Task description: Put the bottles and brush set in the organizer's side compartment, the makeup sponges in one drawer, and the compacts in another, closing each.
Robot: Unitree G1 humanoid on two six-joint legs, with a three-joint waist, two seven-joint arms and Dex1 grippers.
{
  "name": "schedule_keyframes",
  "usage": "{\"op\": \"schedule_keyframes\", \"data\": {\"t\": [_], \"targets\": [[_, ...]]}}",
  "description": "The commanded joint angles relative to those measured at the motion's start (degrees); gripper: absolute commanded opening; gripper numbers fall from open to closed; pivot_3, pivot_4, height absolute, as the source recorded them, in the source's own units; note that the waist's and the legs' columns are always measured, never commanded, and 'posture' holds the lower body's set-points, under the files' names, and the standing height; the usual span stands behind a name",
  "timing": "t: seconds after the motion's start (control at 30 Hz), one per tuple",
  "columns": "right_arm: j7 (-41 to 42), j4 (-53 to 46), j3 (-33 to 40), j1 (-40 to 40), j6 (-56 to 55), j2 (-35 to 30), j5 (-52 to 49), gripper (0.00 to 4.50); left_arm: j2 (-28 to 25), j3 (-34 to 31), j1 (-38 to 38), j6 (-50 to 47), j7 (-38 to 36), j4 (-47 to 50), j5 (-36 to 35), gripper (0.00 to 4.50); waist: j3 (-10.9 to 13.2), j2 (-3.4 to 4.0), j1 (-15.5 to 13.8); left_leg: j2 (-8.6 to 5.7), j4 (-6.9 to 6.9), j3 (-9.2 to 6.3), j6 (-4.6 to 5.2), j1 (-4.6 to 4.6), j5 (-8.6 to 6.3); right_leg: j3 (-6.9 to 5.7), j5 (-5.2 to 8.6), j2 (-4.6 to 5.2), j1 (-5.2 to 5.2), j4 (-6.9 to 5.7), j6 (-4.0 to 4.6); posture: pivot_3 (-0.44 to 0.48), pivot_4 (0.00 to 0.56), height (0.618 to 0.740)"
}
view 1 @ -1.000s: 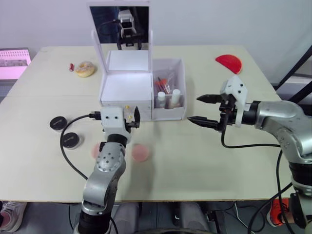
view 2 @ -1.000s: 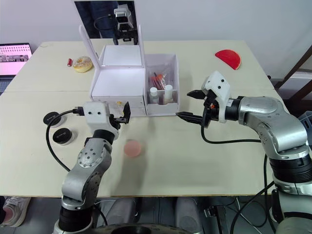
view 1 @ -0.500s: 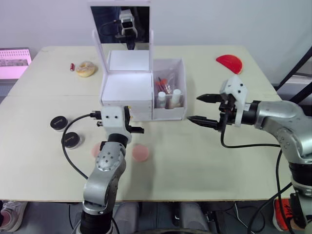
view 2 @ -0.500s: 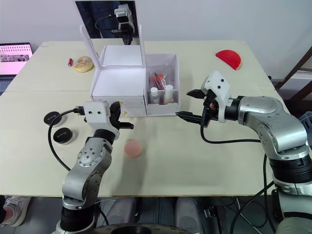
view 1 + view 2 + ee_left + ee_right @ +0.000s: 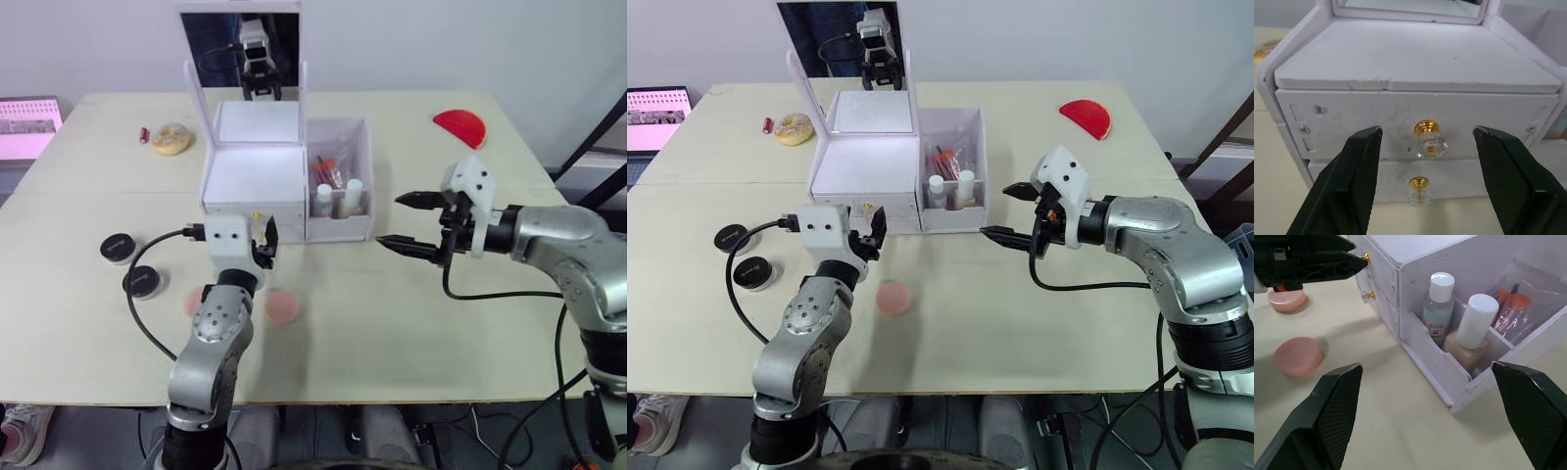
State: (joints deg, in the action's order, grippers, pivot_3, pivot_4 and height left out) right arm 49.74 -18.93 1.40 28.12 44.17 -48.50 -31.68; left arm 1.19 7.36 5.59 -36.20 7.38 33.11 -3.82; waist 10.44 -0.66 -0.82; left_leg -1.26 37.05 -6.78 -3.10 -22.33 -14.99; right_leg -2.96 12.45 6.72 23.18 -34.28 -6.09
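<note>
Left pincer (image 5: 1425, 161) is part open, straddling the upper drawer's knob (image 5: 1428, 137); right pincer (image 5: 1014, 212) gapes wide, holding nothing, beside the organizer (image 5: 884, 166).

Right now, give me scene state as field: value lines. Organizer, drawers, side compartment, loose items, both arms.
organizer: white, mirror lid up
upper drawer: shut, gold knob
lower drawer: shut, gold knob
side compartment: two bottles and the bagged brush set inside
makeup sponges: two pink, on the table in front of the organizer
compacts: two black, on the table left of the organizer
left gripper: jaws part open, facing the upper drawer knob, not touching
right gripper: jaws open, empty, right of the organizer
other: doughnut, red half-disc at the far side
</note>
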Motion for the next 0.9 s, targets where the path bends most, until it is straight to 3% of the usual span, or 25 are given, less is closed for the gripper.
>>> {"op": "schedule_keyframes", "data": {"t": [0.03, 0.33, 0.43, 0.57, 0.9], "targets": [[-0.4, -1.85, 1.58, 0.94, -0.13, -0.35, -0.12, 4.5, 0.35, -0.72, 1.09, 0.88, -0.69, 0.04, 0.07, 3.13, 0.0, 0.0, 0.0, 0.0, 0.0, 0.0, 0.0, 0.0, 0.0, 0.0, 0.0, 0.0, 0.0, 0.0, 0.0, 0.0, 0.15, 0.739], [-0.84, -2.45, 1.86, 0.86, 0.28, -0.44, -0.39, 4.5, 1.08, -0.91, 1.88, 1.97, -2.22, -0.77, -0.34, 3.13, 0.0, 0.0, -0.04, 0.0, 0.02, 0.0, 0.0, 0.0, 0.0, 0.0, -0.01, 0.0, 0.0, -0.01, 0.0, 0.0, 0.15, 0.739], [-0.91, -2.66, 1.99, 0.65, 0.47, -0.53, -0.52, 4.5, 1.13, -0.96, 1.85, 2.03, -2.49, -0.89, -0.25, 2.27, 0.0, 0.0, -0.08, 0.0, 0.02, 0.0, 0.0, 0.0, 0.0, 0.0, -0.01, 0.0, 0.0, -0.02, -0.01, 0.0, 0.15, 0.739], [-1.13, -2.84, 2.03, 0.57, 0.5, -0.48, -0.48, 4.5, 1.13, -0.92, 2.2, 2.26, -3.06, -1.22, -0.29, 0.3, 0.0, 0.0, -0.02, 0.0, 0.01, 0.01, 0.0, -0.01, 0.0, 0.0, -0.01, 0.0, 0.0, 0.01, -0.01, 0.0, 0.15, 0.739], [-0.48, -3.64, 3.04, 0.49, 0.8, -0.2, -2.12, 4.5, -0.64, 1.12, -0.3, 0.15, -5.07, 2.96, -0.06, 0.27, 0.0, 0.0, -0.01, 0.0, 0.01, 0.0, 0.0, -0.01, 0.0, 0.0, -0.01, 0.0, 0.0, 0.0, -0.01, 0.0, 0.15, 0.739]]}}
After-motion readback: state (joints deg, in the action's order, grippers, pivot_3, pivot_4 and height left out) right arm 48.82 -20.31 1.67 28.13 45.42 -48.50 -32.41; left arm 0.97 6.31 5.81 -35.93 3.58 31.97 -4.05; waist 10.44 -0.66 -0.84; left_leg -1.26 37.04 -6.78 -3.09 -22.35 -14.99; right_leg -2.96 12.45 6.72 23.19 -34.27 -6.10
